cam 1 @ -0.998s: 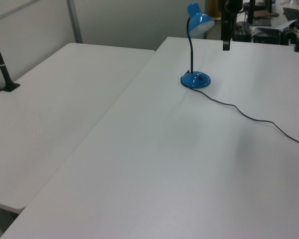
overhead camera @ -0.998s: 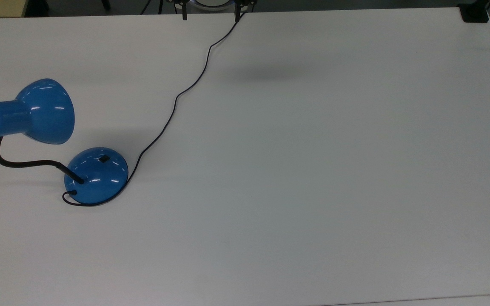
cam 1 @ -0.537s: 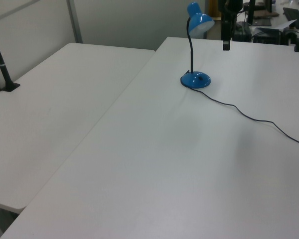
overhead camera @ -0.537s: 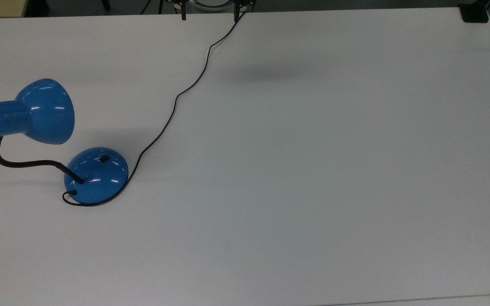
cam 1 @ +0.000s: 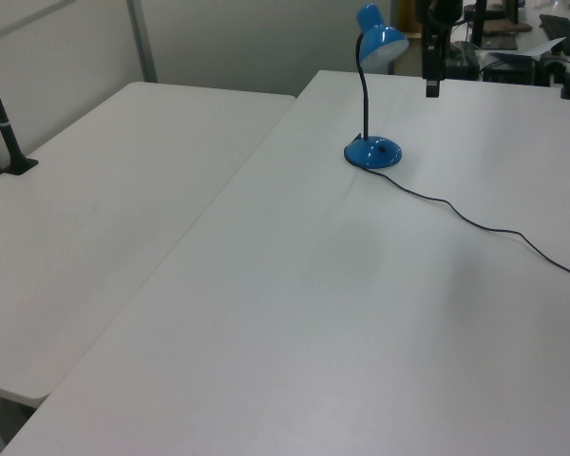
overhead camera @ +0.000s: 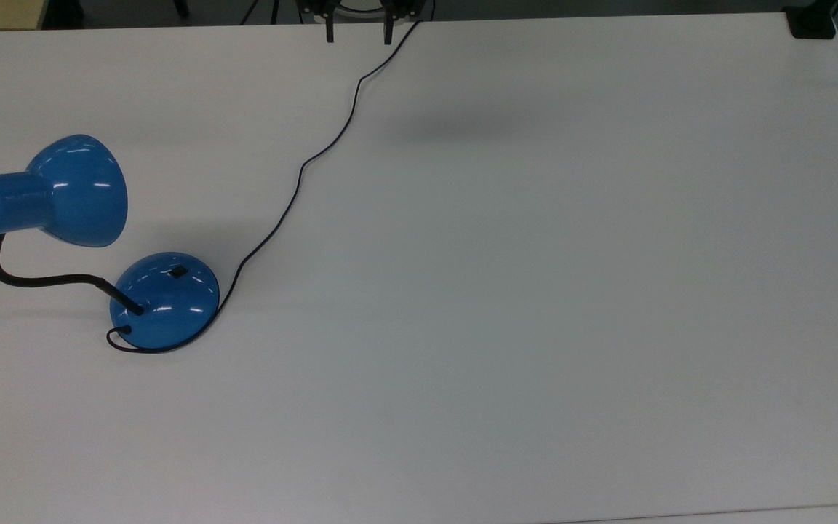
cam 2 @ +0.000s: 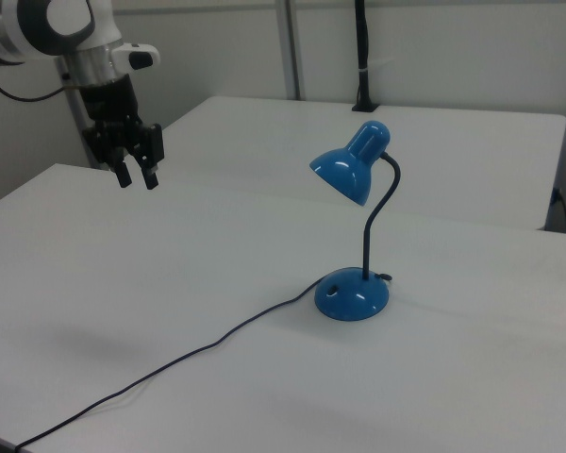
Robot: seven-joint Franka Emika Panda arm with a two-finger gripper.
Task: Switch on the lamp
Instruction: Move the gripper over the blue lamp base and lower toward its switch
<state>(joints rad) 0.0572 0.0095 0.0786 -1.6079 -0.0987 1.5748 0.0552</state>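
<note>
High above the table (cam 2: pixel 264 245), far from the lamp (cam 2: pixel 354 236), the gripper (cam 2: pixel 138 176) hangs with fingers spread, and might knock the shade (cam 2: pixel 347 166) instead of pressing the switch (overhead camera: pixel 178 272).

White table (overhead camera: pixel 535 291) (second table (cam 1: pixel 95 190) alongside).

A glossy blue desk lamp (cam 2: pixel 352 236) carries a black bendable gooseneck (cam 2: pixel 381 212), a small black switch (overhead camera: pixel 178 272) and a thin black cord (overhead camera: pixel 295 182). The plain white tabletop (overhead camera: pixel 535 291) is unpatterned. The robot's fingers (cam 2: pixel 152 177) are black, its arm white and grey.
</note>
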